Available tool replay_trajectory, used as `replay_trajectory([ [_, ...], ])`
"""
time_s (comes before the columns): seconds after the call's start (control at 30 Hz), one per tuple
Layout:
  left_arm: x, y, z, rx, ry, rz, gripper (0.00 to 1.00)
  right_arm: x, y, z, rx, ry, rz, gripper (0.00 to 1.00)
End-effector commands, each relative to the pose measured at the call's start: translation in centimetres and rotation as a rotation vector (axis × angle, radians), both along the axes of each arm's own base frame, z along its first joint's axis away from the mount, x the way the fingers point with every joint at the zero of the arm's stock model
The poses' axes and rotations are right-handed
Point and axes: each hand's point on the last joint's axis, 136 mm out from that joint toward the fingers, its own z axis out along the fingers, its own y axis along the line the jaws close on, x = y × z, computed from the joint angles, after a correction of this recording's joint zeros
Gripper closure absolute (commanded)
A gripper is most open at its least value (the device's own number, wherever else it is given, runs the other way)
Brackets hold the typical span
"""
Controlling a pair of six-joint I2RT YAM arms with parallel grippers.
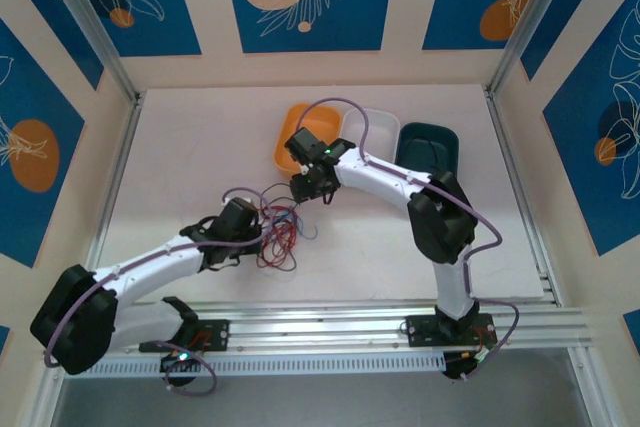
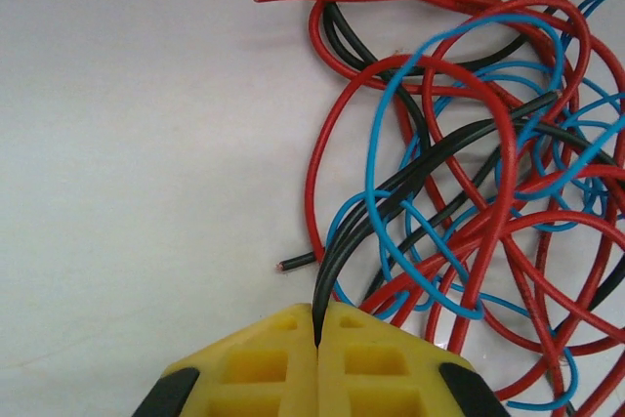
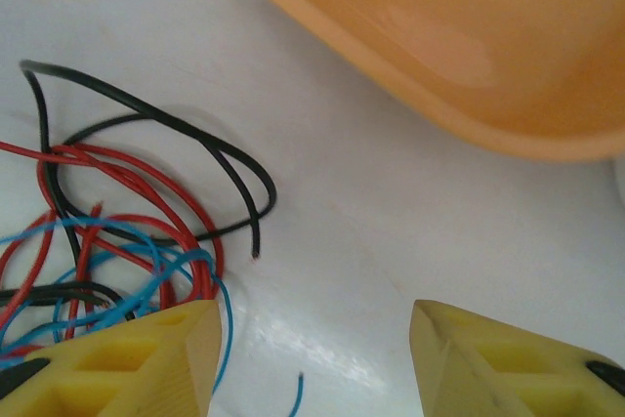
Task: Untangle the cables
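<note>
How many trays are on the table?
3, in a row at the far side: orange tray on the left, white tray in the middle, green tray on the right. None looks hidden.

No legible text, label, brand, number or sign on any surface in view.

Red, blue, blk cables (image 1: 279, 237): loose tangle, overlapping loops, ends free.
</note>
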Motion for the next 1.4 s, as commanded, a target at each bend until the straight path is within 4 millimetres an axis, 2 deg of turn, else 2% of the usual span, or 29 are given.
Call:
replay_trajectory([
  [0.0, 0.0, 1.5, 0.5, 0.066, 0.000, -0.003, 0.99, 0.7, 1.8, 0.2, -0.009, -0.045, 0.069, 0.46],
  [0.33, 1.1, 2.2, 0.0, 0.044, -0.016, 0.015, 0.98, 1.6, 5.8, -1.1, -0.024, -0.065, 0.198, 0.47],
  [0.57, 1.2, 2.4, -0.1, 0.037, -0.010, 0.015, 0.98, 2.8, 6.3, -2.8, -0.049, -0.043, 0.206, 0.48],
  [0.67, 1.1, 2.5, -0.2, 0.037, -0.006, 0.022, 0.98, 2.8, 6.7, -3.1, -0.039, -0.032, 0.212, 0.58],
  [0.8, 1.2, 2.8, -0.2, 0.038, -0.005, 0.036, 0.97, 2.9, 6.9, -2.5, -0.028, -0.035, 0.204, 0.78],
  [0.87, 1.2, 2.8, -0.1, 0.037, -0.008, 0.039, 0.98, 2.9, 6.8, -1.7, -0.021, -0.045, 0.192, 0.91],
  [0.93, 1.3, 2.9, 0.0, 0.035, -0.012, 0.046, 0.97, 2.8, 6.5, -0.2, -0.008, -0.060, 0.180, 0.99],
  [1.2, 1.6, 2.9, -0.3, 0.012, -0.016, 0.081, 0.98, 1.6, 4.9, 7.7, 0.106, -0.176, 0.136, 1.00],
  [1.37, 1.8, 2.7, -0.6, -0.004, -0.015, 0.091, 0.98, 1.0, 3.1, 11.4, 0.133, -0.240, 0.098, 1.00],
])
